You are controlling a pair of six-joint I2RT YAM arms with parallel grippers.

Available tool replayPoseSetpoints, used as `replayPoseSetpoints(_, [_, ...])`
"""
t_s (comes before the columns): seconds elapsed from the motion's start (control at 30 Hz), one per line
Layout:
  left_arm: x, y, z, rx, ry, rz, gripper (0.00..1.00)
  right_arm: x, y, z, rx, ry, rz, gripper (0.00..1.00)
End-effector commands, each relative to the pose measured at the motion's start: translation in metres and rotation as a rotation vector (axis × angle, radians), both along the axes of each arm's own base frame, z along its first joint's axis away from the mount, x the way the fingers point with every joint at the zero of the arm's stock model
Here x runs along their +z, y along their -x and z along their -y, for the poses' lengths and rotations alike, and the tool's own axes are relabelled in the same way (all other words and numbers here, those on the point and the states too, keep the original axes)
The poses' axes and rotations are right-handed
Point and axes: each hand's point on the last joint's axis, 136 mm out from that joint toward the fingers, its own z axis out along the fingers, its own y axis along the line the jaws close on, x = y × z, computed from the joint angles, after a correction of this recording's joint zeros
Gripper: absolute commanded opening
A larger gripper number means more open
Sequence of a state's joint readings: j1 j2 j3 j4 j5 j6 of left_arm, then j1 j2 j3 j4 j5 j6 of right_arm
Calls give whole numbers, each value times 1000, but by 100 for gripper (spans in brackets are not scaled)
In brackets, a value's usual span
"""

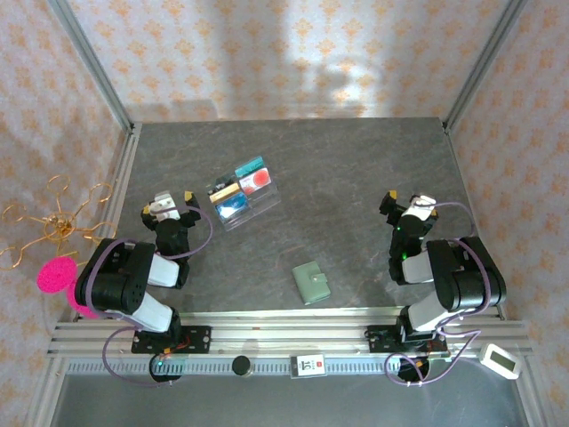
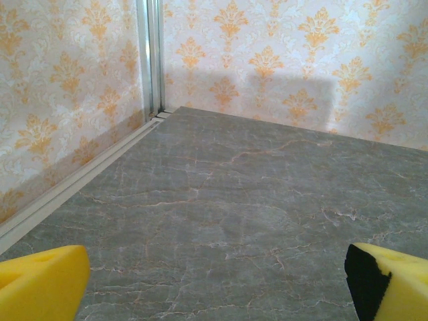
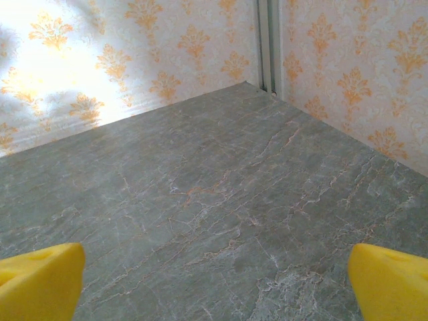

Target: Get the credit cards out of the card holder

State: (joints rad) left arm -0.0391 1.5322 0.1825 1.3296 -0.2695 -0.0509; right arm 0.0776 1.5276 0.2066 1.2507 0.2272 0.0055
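**On the Table: Card Holder Folded, Both Grippers Open**

Across the whole workspace lies the grey marbled table (image 1: 356,178), enclosed on three sides by walls papered with an orange damask pattern (image 1: 267,53). An aluminium rail (image 1: 267,325) runs along the near edge and carries both arm bases.

1. The left arm (image 1: 124,285) is folded back over its base at the near left. The right arm (image 1: 453,276) is folded likewise at the near right.
2. A clear plastic tray (image 1: 244,193) holding colourful cards lies left of centre, set at an angle, just beside the left gripper (image 1: 168,201) but not touching it.
3. The card holder (image 1: 312,283), sage green, lies folded shut on the table close to the near rail. It sits between the two arms, slightly right of centre, apart from the tray and well apart from both grippers.
4. The left gripper stands with its jaws fully spread and nothing between them. In the left wrist view the yellow fingers (image 2: 40,281) appear at the lower corners, with bare table in the gap.
5. The right gripper (image 1: 407,197) is likewise spread wide and empty. In the right wrist view its yellow fingers (image 3: 391,281) frame bare table running to the far corner.
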Motion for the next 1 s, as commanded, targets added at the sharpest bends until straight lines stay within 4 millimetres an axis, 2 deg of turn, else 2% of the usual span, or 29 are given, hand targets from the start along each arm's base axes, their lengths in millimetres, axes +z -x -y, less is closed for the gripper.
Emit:
replayPoseSetpoints(0.0, [11,-4,0,0,-8,41,99,10,-1,2,-11,-1,40,100])
replayPoseSetpoints(0.97, [11,-4,0,-1,-8,39,99,8,-2,2,-10,-3,31,100])
